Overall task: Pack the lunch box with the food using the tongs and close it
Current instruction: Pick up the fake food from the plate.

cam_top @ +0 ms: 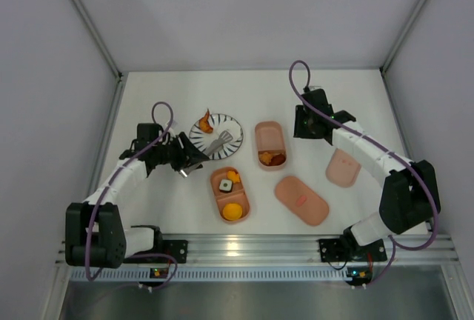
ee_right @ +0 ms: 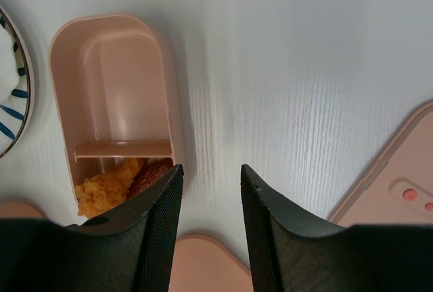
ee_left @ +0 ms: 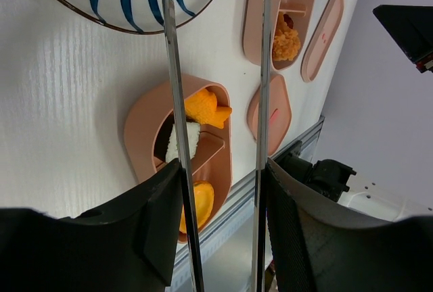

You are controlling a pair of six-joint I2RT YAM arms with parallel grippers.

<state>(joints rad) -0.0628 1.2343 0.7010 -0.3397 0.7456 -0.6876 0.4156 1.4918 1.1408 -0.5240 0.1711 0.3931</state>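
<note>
My left gripper [cam_top: 187, 160] [ee_left: 223, 167] holds the silvery tongs [cam_top: 221, 143] [ee_left: 172, 82], one fingertip on each arm. The tongs' tips reach over the striped plate [cam_top: 229, 126], where an orange piece of food [cam_top: 206, 121] lies at the far left rim. The near pink lunch box tray [cam_top: 216, 200] [ee_left: 141, 126] holds orange, white-and-dark and yellow pieces [ee_left: 203, 107]. The far tray [cam_top: 269, 131] [ee_right: 108, 55] has crumbed and brown pieces [ee_right: 108, 188] in its near compartment. My right gripper [cam_top: 302, 129] [ee_right: 212, 170] hangs open and empty just right of that tray.
A pink lid with a small red mark [cam_top: 301, 200] [ee_left: 269, 113] lies right of the near tray. The red-spotted lid [cam_top: 344, 167] [ee_right: 399, 187] lies under my right arm. Grey walls close in three sides, and an aluminium rail [cam_top: 252, 246] runs along the near edge.
</note>
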